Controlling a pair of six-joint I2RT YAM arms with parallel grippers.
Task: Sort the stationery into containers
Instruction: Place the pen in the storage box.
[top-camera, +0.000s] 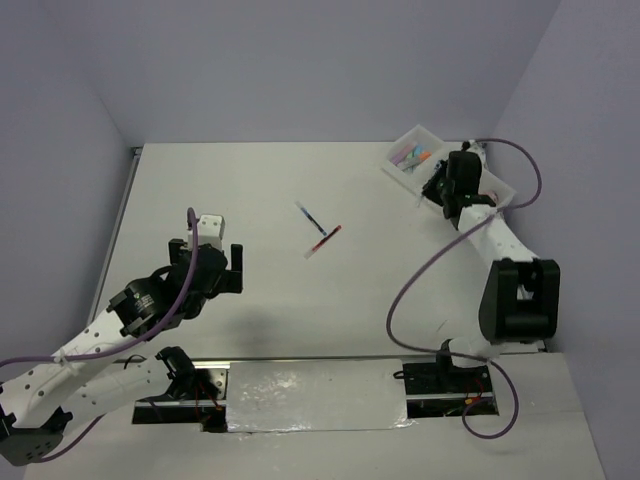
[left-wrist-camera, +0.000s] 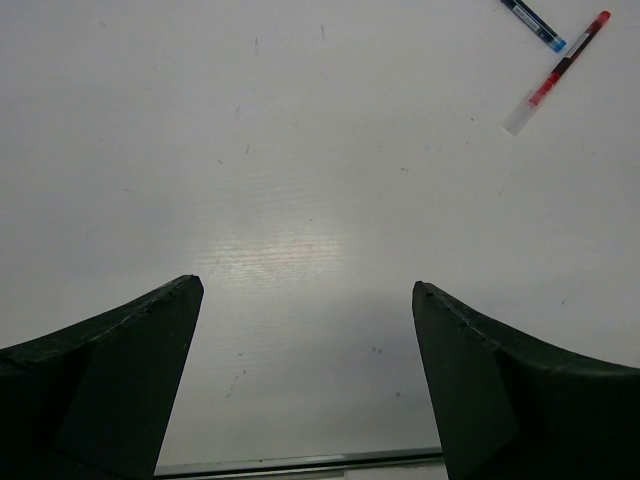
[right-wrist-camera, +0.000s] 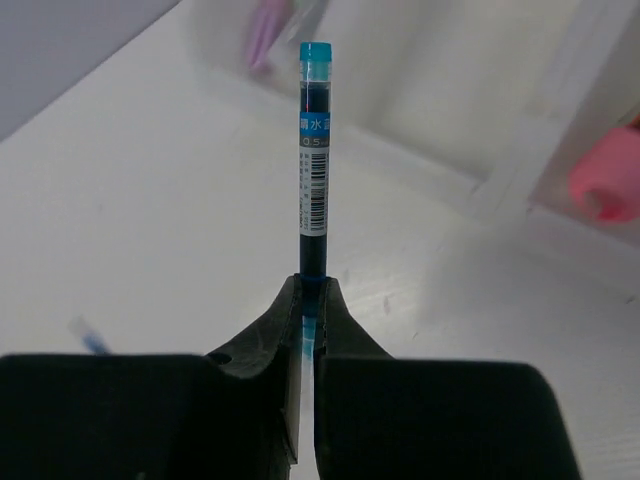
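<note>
Left pincer (left-wrist-camera: 305, 290): released, its two dark fingers spread wide over bare counter (top-camera: 250, 190) on the near left side, with nothing between them.

Red pen (left-wrist-camera: 560, 68): lying flat mid-counter, beyond the left pincer and to its right, clear end towards the arms and red cap pointing away.

Blue pen (left-wrist-camera: 535, 24): just past the red pen, also flat. Its near tip comes close to the red pen's cap, so the two make roughly a right angle. From where I stand I cannot tell whether they touch.

Right pincer (right-wrist-camera: 310, 285): clenched on a teal pen (right-wrist-camera: 313, 170), with the arm stretched to the far right corner of the counter.

Teal pen: nipped at its lower end between the fingertips, its barcode label facing the wrist camera and its capped end pointing straight away from the pincer.

Tray (top-camera: 398, 148): white, set at an angle in the far right corner. The right pincer hangs over it, seemingly above the middle compartment.

Tray contents: a pink marker (right-wrist-camera: 605, 185) beyond a divider on the right and a purple highlighter (right-wrist-camera: 265, 35) further back, both blurred.
</note>
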